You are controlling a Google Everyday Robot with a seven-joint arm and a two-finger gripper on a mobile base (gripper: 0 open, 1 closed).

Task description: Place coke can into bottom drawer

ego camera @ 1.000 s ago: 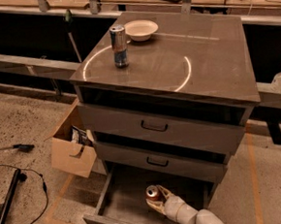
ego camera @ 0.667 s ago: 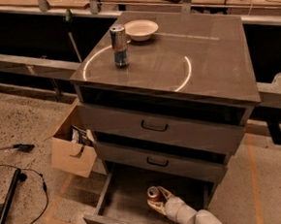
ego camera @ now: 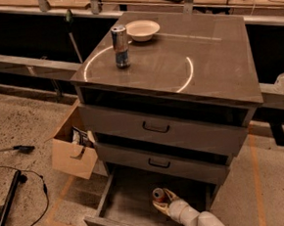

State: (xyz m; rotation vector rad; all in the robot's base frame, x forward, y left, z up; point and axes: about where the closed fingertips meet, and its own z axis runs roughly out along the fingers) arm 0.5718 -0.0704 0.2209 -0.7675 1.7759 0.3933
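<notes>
The coke can (ego camera: pixel 158 194), red-orange with a silver top, is low inside the open bottom drawer (ego camera: pixel 127 202) of the grey cabinet, towards the drawer's right side. My gripper (ego camera: pixel 164 202) reaches in from the lower right on its pale arm, and its fingers (ego camera: pixel 171 196) are opening around the can. The can is tilted slightly, at or just above the drawer floor; I cannot tell whether it touches. The two upper drawers are closed.
A tall silver-and-blue can (ego camera: pixel 121 46) and a white bowl (ego camera: pixel 143 30) stand on the cabinet top (ego camera: pixel 206 56). An open cardboard box (ego camera: pixel 71 152) sits left of the cabinet. Cables (ego camera: pixel 19 181) lie on the floor at left. A plastic bottle (ego camera: pixel 283 80) is at far right.
Almost nothing: the gripper and can have shifted very slightly inside the drawer. The drawer stays open.
</notes>
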